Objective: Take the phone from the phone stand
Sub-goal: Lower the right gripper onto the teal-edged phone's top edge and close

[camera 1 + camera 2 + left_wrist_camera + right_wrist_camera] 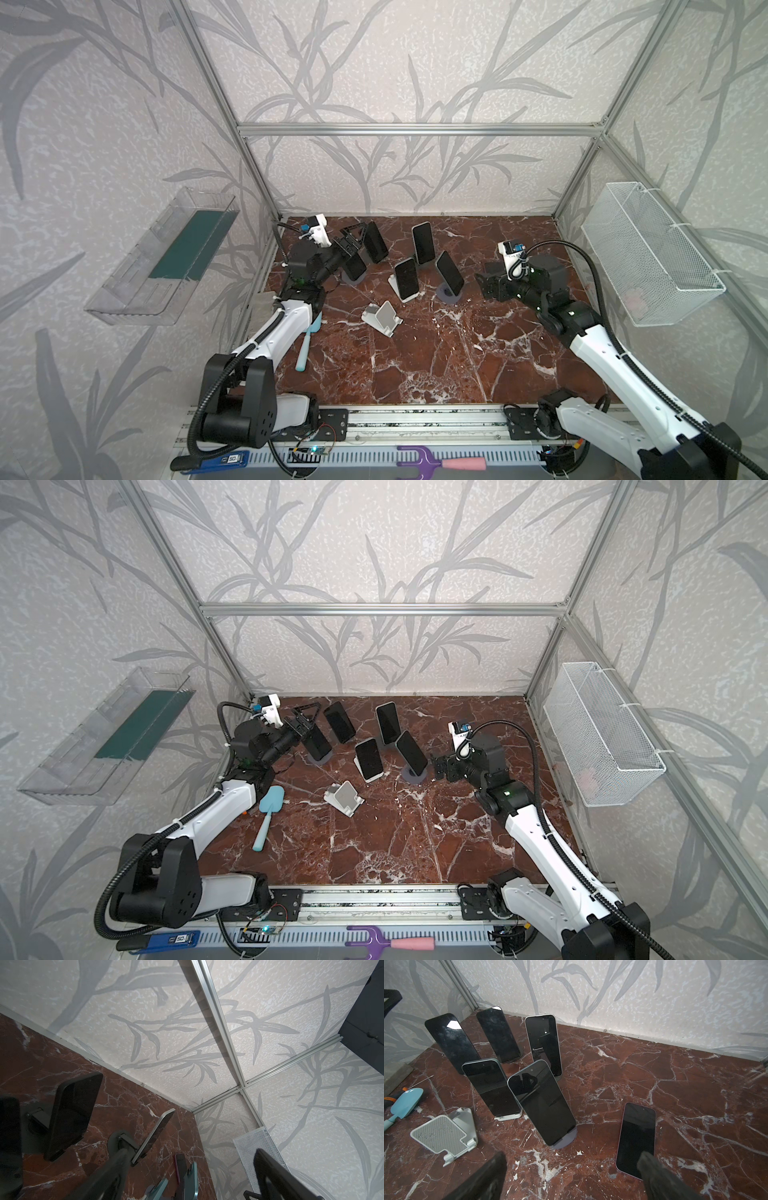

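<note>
**Phone lying flat, both tools spread**

Near the front, the empty white stand point(382, 318) is sitting on the marble surface point(415, 365), with a blue scoop point(268, 812) lying to its left. Well to the stand's right, a pink-edged phone point(636, 1138) is lying flat on the surface. The right tool point(572, 1155) is hovering just before it, fingers spread and gripping nothing. Behind the stand, five more phones point(406, 278) are leaning on their own stands. Farthest back and left of the stand, the left tool point(353, 243) is hanging spread over a black phone point(355, 266), pinching nothing.
</note>
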